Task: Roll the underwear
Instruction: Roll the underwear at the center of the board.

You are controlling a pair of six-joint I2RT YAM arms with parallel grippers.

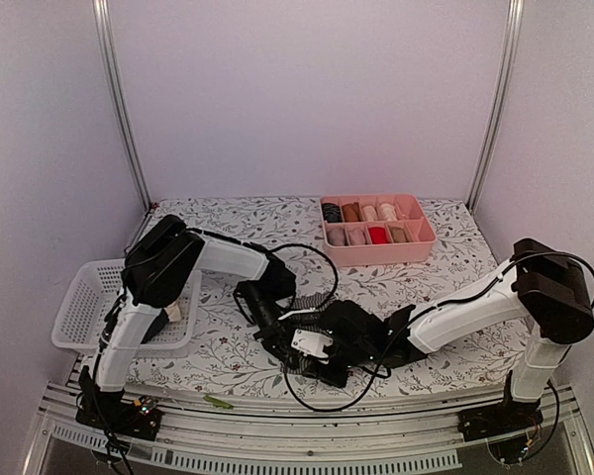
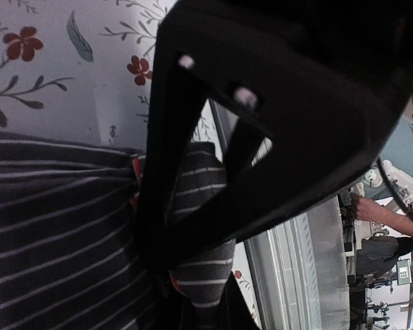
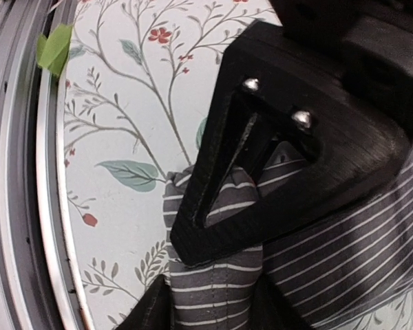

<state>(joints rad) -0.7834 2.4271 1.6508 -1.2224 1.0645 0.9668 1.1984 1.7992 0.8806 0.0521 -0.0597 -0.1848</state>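
Observation:
The grey-and-white striped underwear (image 1: 317, 299) lies near the table's front edge between my two grippers. My left gripper (image 1: 272, 332) is shut on a bunched fold of it. In the left wrist view the striped cloth (image 2: 55, 206) spreads to the left and a fold is pinched in the gripper (image 2: 186, 254). My right gripper (image 1: 305, 348) is closing on another bunched edge. In the right wrist view the cloth (image 3: 344, 254) lies between the gripper's (image 3: 213, 275) fingers, close to the table rim. The two grippers are close together.
A pink divided tray (image 1: 423, 247) with several rolled garments stands at the back right. A white mesh basket (image 1: 79, 307) sits at the left with a tan piece (image 1: 173, 313) in it. Green tape (image 3: 55, 48) marks the metal front rail (image 1: 376, 435).

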